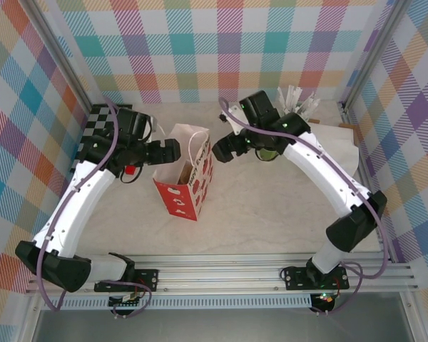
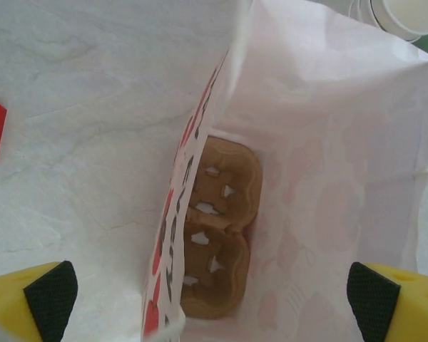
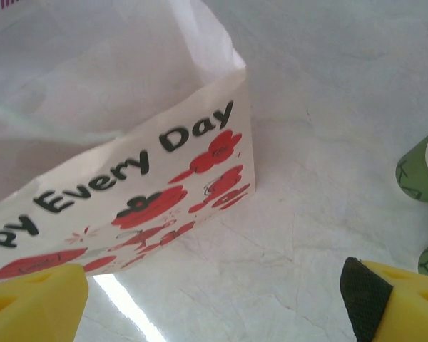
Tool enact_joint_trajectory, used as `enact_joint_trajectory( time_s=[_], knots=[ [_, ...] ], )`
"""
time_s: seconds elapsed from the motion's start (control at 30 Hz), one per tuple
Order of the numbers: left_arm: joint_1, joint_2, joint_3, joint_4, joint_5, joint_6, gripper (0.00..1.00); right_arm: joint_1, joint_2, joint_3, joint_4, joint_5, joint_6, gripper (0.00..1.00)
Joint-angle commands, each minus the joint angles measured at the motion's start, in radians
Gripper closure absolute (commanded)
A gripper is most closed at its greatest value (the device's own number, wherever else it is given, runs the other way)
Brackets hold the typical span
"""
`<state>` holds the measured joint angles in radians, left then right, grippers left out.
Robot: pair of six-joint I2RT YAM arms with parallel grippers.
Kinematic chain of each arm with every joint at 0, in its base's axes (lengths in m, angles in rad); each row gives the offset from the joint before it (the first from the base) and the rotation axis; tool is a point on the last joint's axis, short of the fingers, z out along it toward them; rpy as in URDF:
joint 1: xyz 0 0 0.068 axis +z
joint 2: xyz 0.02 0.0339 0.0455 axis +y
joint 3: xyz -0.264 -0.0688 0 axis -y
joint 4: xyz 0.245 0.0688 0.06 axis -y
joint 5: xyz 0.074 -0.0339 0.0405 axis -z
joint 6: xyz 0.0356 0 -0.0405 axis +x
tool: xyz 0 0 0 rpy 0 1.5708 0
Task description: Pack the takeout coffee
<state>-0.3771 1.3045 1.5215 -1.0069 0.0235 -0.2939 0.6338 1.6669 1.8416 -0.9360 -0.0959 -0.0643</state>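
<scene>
A white paper bag [image 1: 180, 174] printed with red flowers and "Happy Every Day" stands open at the table's middle. A brown pulp cup carrier [image 2: 220, 228] lies at its bottom. My left gripper [image 1: 171, 150] is open at the bag's left rim, and its fingers [image 2: 50, 288] straddle the bag's left wall. To the right of the bag, my right gripper [image 1: 222, 147] is open above bare table, nothing between its fingers [image 3: 385, 303]. A green cup with a dark top [image 1: 269, 152] peeks out under my right arm; I cannot tell if it is the takeout coffee. A green cup [image 3: 419, 169] with a pale rim stands at the right.
A bunch of white wrapped sticks [image 1: 297, 104] stands at the back right, beside a white sheet [image 1: 337, 142]. A small red block [image 1: 130, 169] lies left of the bag, near a checkered board [image 1: 100, 120]. White stacked cups [image 2: 410, 13] show beyond the bag. Plaid walls enclose the table.
</scene>
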Motion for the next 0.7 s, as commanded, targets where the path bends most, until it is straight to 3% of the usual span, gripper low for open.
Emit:
enact_joint_trajectory(
  time_s=[0.0,0.07,0.17,0.37,0.5,0.67],
  knots=[
    [-0.002,-0.031,-0.001,0.056,-0.037,0.003,0.07,-0.068,0.088,0.186,-0.066,-0.061,0.09,0.08],
    [-0.001,-0.03,-0.01,0.055,-0.04,0.007,0.13,-0.094,0.135,0.252,-0.086,-0.075,0.165,0.08],
    [-0.002,-0.032,-0.029,0.064,-0.018,0.019,0.26,-0.094,0.219,0.326,-0.096,-0.089,0.156,0.08],
    [0.0,-0.039,-0.046,0.083,-0.013,0.035,0.46,-0.091,0.444,0.569,-0.164,-0.367,0.083,0.18],
    [0.001,-0.025,-0.047,0.083,-0.005,0.053,0.56,-0.081,0.55,0.699,-0.201,-0.396,0.109,0.32],
    [0.006,-0.005,-0.037,0.089,0.007,0.069,0.67,-0.058,0.562,0.722,-0.228,-0.309,0.131,0.64]
  ],
)
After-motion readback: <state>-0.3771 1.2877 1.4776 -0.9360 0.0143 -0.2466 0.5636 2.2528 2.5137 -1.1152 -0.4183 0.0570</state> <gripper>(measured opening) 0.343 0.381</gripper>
